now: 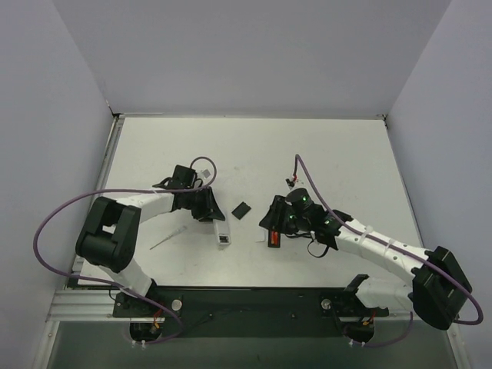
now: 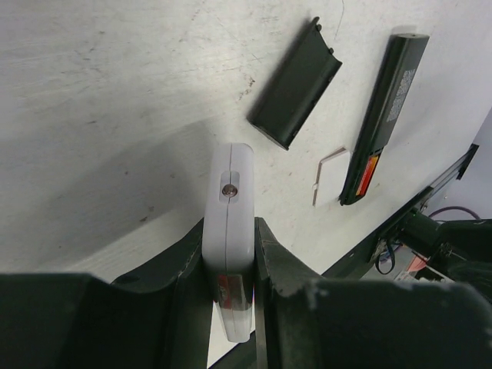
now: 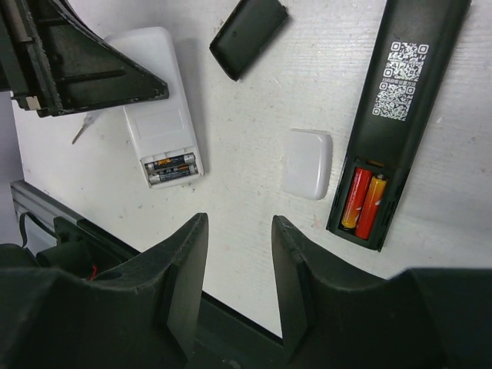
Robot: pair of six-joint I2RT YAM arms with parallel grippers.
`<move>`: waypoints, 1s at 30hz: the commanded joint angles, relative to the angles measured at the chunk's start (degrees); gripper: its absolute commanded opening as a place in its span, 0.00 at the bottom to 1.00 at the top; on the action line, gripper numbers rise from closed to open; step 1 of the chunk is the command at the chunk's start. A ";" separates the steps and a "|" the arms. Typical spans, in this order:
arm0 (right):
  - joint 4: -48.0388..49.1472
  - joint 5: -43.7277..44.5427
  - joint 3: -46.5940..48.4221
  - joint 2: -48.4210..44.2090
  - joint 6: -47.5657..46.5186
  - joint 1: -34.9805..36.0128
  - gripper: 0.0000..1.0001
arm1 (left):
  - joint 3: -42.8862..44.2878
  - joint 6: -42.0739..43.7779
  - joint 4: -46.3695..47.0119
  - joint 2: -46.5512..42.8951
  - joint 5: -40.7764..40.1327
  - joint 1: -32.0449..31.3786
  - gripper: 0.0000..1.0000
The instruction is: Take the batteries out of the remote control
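Note:
The black remote control (image 3: 407, 92) lies back up on the table, its battery recess uncovered. Two batteries (image 3: 361, 201), one red and one orange, sit side by side in it, and they show as a red spot (image 1: 273, 240) from above. My right gripper (image 3: 238, 227) hovers open just left of that recess, over bare table, with nothing between its fingers. My left gripper (image 2: 231, 261) is shut on a short white remote (image 2: 231, 207), clamping its sides. In the left wrist view the black remote (image 2: 388, 108) lies off to the right.
A black cover piece (image 3: 247, 27) lies between the two remotes, and a small white cover (image 3: 307, 163) lies beside the black remote. The white remote (image 3: 157, 115) holds two dark batteries (image 3: 173, 167). A thin stick (image 1: 167, 240) lies left of it. The table's near edge runs well below my right gripper.

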 commanded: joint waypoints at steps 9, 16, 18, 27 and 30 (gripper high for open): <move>-4.28 2.45 0.14 -7.31 -0.94 -1.34 0.35 | 8.12 3.87 -9.06 1.59 -4.70 -0.75 0.59; -5.34 2.80 0.32 -9.42 -1.64 -1.78 0.35 | 12.25 3.52 -15.82 -2.80 -12.32 -0.13 0.80; -5.95 2.98 0.23 -9.86 -2.42 -1.78 0.35 | 13.83 1.86 -19.68 -4.30 -16.72 1.35 0.80; -6.30 3.33 -0.65 -11.44 -2.87 -1.95 0.35 | 2.17 -23.77 -25.06 -20.46 -29.57 14.70 0.68; -5.96 3.42 -0.91 -11.71 -2.61 -1.87 0.36 | -3.46 -31.17 -26.90 -25.65 -30.45 20.85 0.66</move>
